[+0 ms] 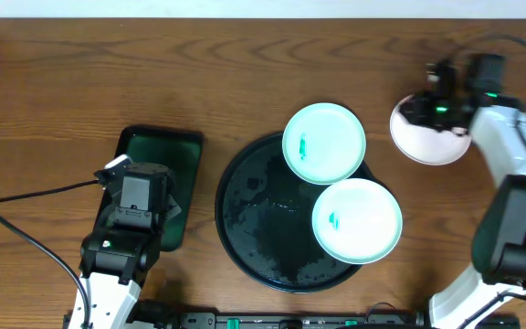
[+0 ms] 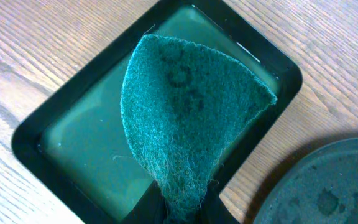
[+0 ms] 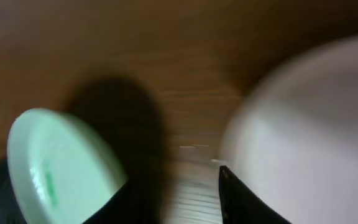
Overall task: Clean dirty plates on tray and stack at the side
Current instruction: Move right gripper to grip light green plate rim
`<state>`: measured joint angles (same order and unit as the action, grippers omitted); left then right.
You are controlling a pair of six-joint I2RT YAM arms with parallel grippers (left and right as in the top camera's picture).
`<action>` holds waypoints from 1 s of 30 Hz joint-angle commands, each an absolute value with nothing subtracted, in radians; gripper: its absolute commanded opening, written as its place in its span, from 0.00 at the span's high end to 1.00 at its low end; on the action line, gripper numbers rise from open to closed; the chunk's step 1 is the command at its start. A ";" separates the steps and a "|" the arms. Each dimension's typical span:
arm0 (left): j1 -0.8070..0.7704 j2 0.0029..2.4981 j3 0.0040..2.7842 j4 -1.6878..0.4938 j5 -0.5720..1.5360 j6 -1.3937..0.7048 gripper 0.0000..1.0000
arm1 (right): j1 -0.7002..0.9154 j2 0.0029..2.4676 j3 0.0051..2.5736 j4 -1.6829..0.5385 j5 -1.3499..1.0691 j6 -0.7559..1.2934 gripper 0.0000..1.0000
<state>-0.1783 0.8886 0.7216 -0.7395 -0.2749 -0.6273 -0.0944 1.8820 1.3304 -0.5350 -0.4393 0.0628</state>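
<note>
Dark brown wood with a fine straight grain makes up the desk (image 1: 245,64). At its middle sits the tray (image 1: 245,233), round and black with a raised rim, its glossy floor mottled with wet patches. Two plates lie on its right half, both round, shallow, smooth and pale mint-white. The far plate (image 1: 324,143) overhangs the tray's upper rim and the near plate (image 1: 357,220) its right rim, their edges close together. Each bears a small teal smear (image 1: 302,146) left of centre. A third plate (image 1: 430,139), whiter in look, rests on the desk to the right, off the tray. The right fingers (image 3: 241,199) are at its edge, but the wrist view is blurred and I cannot tell whether they clamp it or are loose. Left of the tray lies a green tray (image 2: 36,124), rectangular with rounded corners and a dark rim, holding shallow greenish liquid. The left fingers (image 2: 154,211) are clenched on the narrow end of a pad (image 2: 185,106). It is fuzzy teal-green scouring felt, fanning into a rounded wedge with frayed fibrous edges and faint darker ring marks, held over the green tray.
</note>
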 commanded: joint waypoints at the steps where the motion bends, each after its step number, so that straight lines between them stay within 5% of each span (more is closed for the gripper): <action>1: -0.173 0.888 0.736 -0.741 -0.265 -0.617 0.93 | -0.007 1.871 1.341 -0.528 -0.354 0.036 0.59; 8: -0.173 0.888 0.736 -0.743 -0.266 -0.617 0.93 | 0.076 1.892 1.340 -0.543 -0.333 -0.030 0.48; 19: -0.173 0.888 0.736 -0.743 -0.266 -0.617 0.93 | 0.115 1.992 1.340 -0.537 -0.435 -0.072 0.50; 21: -0.173 0.888 0.736 -0.743 -0.265 -0.617 0.93 | 0.120 1.993 1.340 -0.541 -0.435 -0.078 0.59; 24: -0.173 0.888 0.736 -0.743 -0.265 -0.617 0.93 | 0.130 1.993 1.340 -0.550 -0.449 -0.076 0.87; 30: -0.173 0.889 0.736 -0.718 -0.159 -0.535 0.93 | 0.169 1.990 1.340 -0.586 -0.575 -0.044 0.99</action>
